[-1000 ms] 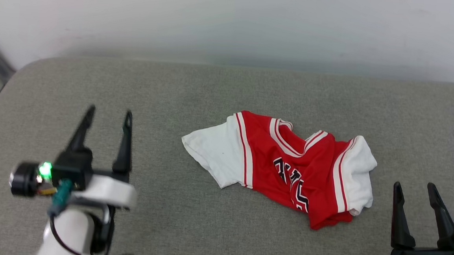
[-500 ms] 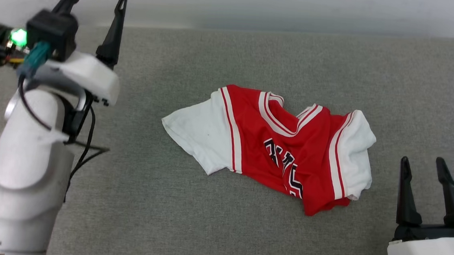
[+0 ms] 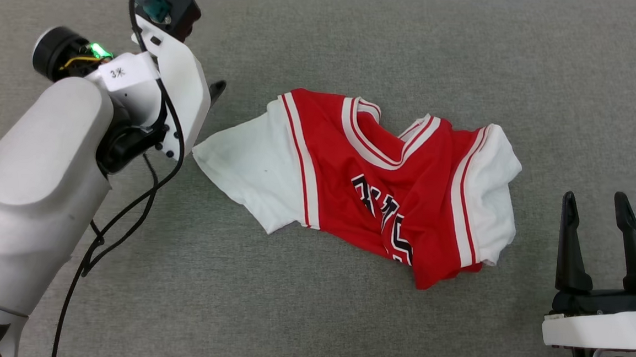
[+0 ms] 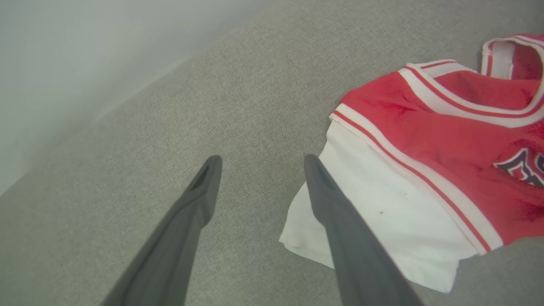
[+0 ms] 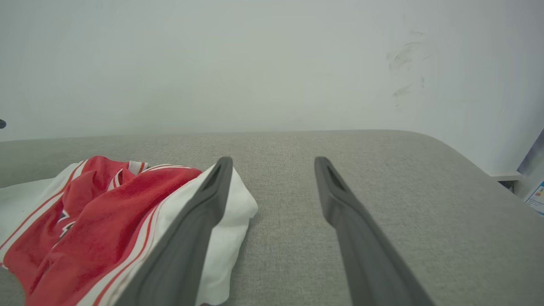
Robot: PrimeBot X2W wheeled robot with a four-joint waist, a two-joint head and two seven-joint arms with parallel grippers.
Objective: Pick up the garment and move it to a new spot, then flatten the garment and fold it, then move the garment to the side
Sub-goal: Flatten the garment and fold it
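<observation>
On the surface the garment lies crumpled near the middle, ungripped: the pick-up step is in hand. The left tool hangs open by the white sleeve; next, I judge, it must drop and close on that sleeve's edge. The right tool stands open near the other sleeve. The left wrist view gives the finger-to-sleeve gap, which the arm covers in the head view; the head view gives the whole garment.

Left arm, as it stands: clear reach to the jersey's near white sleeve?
Likely yes. The open left end effector sits right beside the white sleeve of the garment, with nothing but bare grey padding between them.
</observation>
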